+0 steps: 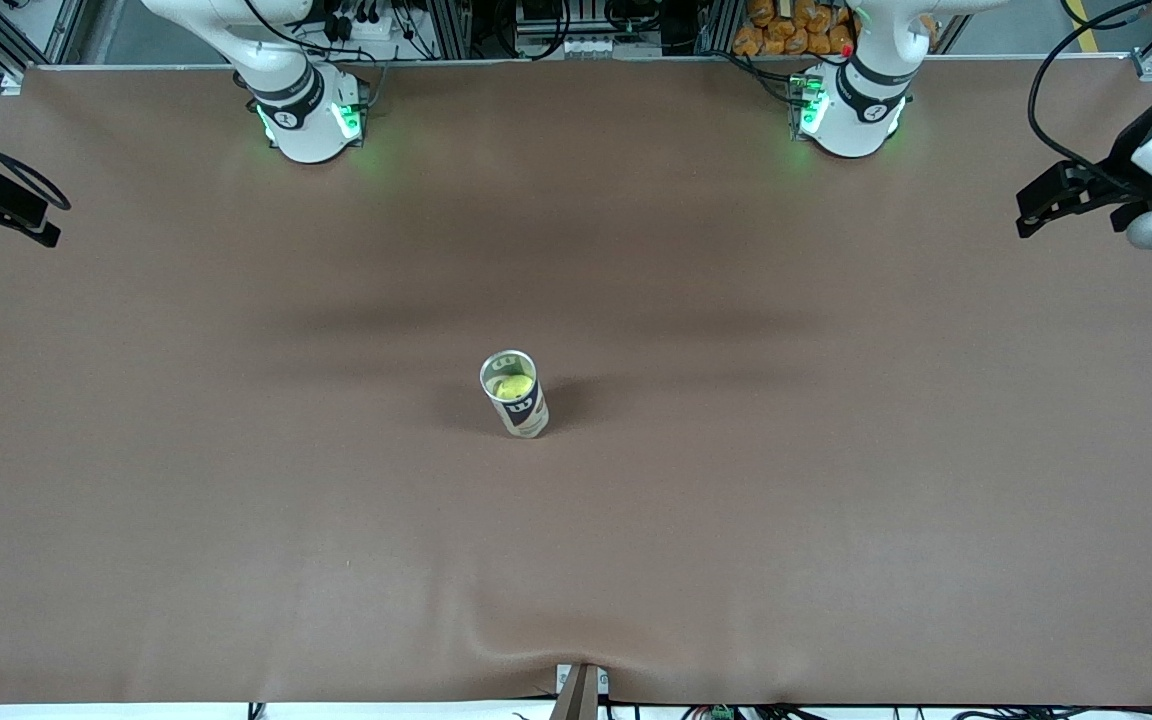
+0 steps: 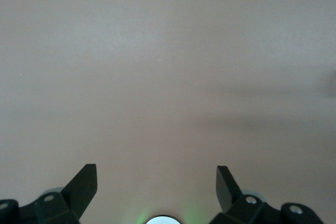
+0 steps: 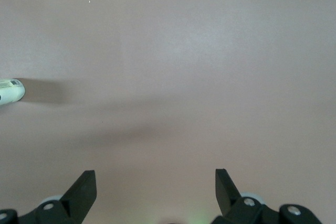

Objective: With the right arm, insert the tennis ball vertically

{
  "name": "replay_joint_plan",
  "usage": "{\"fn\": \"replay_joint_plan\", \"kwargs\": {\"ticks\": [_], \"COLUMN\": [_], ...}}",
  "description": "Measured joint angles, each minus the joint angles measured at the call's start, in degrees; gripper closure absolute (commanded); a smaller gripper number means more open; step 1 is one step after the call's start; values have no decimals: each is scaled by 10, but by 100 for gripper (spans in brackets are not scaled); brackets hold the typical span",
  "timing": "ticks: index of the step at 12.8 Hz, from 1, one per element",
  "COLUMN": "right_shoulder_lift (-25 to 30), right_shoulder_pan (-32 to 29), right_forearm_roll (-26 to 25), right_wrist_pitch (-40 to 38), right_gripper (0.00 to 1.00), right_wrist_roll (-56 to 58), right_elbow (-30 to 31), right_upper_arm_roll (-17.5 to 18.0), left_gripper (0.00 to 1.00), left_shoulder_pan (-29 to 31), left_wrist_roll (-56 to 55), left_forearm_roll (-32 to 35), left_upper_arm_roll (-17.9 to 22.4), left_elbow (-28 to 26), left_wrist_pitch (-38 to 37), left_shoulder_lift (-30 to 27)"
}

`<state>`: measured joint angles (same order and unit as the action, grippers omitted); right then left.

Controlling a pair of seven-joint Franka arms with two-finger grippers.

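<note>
From my station the biggest thing I see is the brown table (image 1: 836, 480), its covering running across almost the whole front view with a slight ripple at the edge nearest that camera. Next come the two white arms: the right arm (image 1: 286, 85) and the left arm (image 1: 866, 90) stand at their bases along the top of the front view, green lights glowing at both bases, and both arms wait drawn back toward their own ends of the table. The right gripper (image 3: 156, 182) hangs high over bare table at the right arm's end, its two dark fingers (image 3: 84, 188) spread wide apart with nothing between them. The left gripper (image 2: 156, 178) hangs the same way over bare table at the left arm's end, its fingers (image 2: 83, 182) likewise held wide apart around nothing. Smaller than all of these is the clear can (image 1: 514, 393), which stands upright near the middle of the table, well apart from both grippers, mouth open at the top, with a dark label on its wall. Smallest is the tennis ball (image 1: 511, 386), yellow-green, sitting inside the can just below the rim. In the right wrist view I catch only a sliver of the can at the picture's edge, with its shadow on the covering.
</note>
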<state>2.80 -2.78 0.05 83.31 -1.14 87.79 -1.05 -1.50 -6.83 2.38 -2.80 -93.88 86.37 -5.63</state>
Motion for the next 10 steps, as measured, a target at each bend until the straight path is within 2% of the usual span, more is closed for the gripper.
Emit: {"fn": "replay_joint_plan", "kwargs": {"ticks": [3,10], "right_shoulder_lift": [0,0], "right_shoulder_pan": [0,3], "right_forearm_roll": [0,3], "right_wrist_pitch": [-3,-20], "right_gripper": [0,0], "right_wrist_roll": [1,3], "right_elbow": [-2,-2], "right_upper_arm_roll": [0,6], "left_gripper": [0,0], "left_shoulder_pan": [-15,-17], "left_wrist_roll": [-11,-13], "left_forearm_roll": [-5,-27], "left_upper_arm_roll": [19,22], "left_elbow": [0,11], "left_wrist_pitch": [-10,-13], "left_shoulder_lift": [-3,-5]}}
